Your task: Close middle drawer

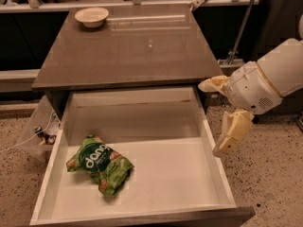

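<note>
The middle drawer (142, 174) is pulled far out of the cabinet, with off-white inner walls and floor and its grey-brown front panel (142, 219) at the bottom edge. A green chip bag (100, 164) lies on its floor at the left. My gripper (210, 118) hangs just outside the drawer's right wall, about halfway along it. Its cream fingers are spread open and hold nothing: one points left over the drawer's back right corner and the other (231, 134) points down beside the wall.
The glossy grey-brown cabinet top (132, 46) carries a pale bowl (91, 16) at its far left. A clear plastic bin (40, 129) with small items hangs at the cabinet's left side. Speckled floor lies to the right, and a dark counter runs behind.
</note>
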Controlling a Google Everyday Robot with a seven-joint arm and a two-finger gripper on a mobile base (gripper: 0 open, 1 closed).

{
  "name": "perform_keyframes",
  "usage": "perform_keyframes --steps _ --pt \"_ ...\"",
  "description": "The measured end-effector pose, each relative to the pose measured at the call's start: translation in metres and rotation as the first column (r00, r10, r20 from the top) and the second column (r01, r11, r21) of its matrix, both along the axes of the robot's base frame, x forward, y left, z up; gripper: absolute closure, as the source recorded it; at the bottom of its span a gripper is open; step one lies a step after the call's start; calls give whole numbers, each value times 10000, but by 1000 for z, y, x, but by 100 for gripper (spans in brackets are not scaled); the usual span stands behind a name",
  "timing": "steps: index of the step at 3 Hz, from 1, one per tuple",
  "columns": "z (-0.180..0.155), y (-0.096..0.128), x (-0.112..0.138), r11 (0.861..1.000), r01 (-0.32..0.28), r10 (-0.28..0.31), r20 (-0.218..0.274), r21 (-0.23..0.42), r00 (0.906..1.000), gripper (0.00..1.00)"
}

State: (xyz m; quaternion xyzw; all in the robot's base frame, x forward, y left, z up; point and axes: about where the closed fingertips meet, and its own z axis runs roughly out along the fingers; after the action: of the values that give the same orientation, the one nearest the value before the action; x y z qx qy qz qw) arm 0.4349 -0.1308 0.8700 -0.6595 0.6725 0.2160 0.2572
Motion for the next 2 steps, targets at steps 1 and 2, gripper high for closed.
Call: perform_keyframes --steps 1,2 --pt "-5 5 0 9946 -645 675 -352 816 9971 0" --pt "-8 11 0 9811 -1225 1319 -548 1497 9897 0"
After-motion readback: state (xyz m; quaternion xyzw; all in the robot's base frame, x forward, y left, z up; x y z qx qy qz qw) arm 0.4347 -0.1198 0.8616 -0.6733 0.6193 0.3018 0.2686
